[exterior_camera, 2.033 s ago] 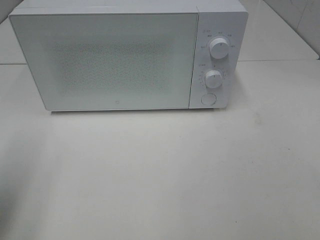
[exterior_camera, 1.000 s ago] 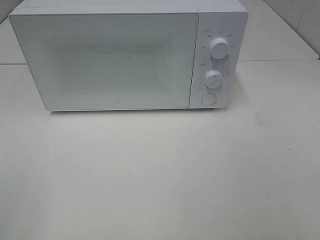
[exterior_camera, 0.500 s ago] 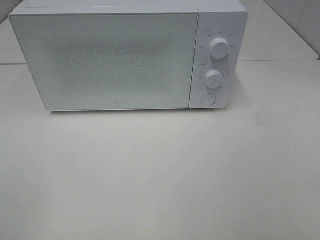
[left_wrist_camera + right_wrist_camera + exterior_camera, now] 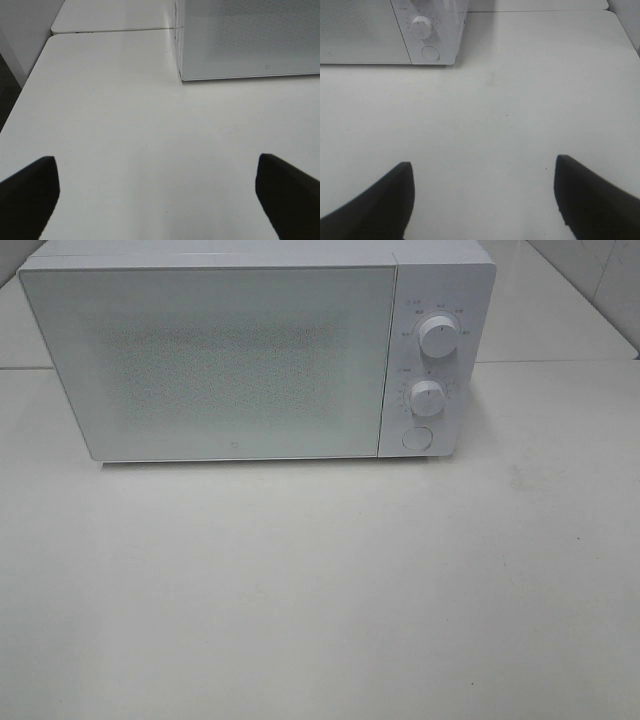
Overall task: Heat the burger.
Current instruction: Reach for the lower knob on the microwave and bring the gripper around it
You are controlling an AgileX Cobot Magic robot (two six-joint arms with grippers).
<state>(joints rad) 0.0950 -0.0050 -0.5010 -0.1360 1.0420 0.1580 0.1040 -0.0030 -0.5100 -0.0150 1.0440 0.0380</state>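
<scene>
Burger: whereabouts cannot be told; no view shows it. White microwave [image 4: 230,355] stands at the back of the table [image 4: 320,590], door shut, window hazy. Left gripper [image 4: 156,167] fingers spread wide, holding nothing, above the tabletop. Right gripper [image 4: 484,165] also open and empty, facing the microwave's round button [image 4: 430,53].

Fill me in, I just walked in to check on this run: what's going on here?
Nothing is being handled right now. The white microwave sits on the table with its door shut, and no burger shows in any view. The left end effector and the right end effector both hover open and empty over the table in front of the microwave, the right one nearer its control knobs.
</scene>
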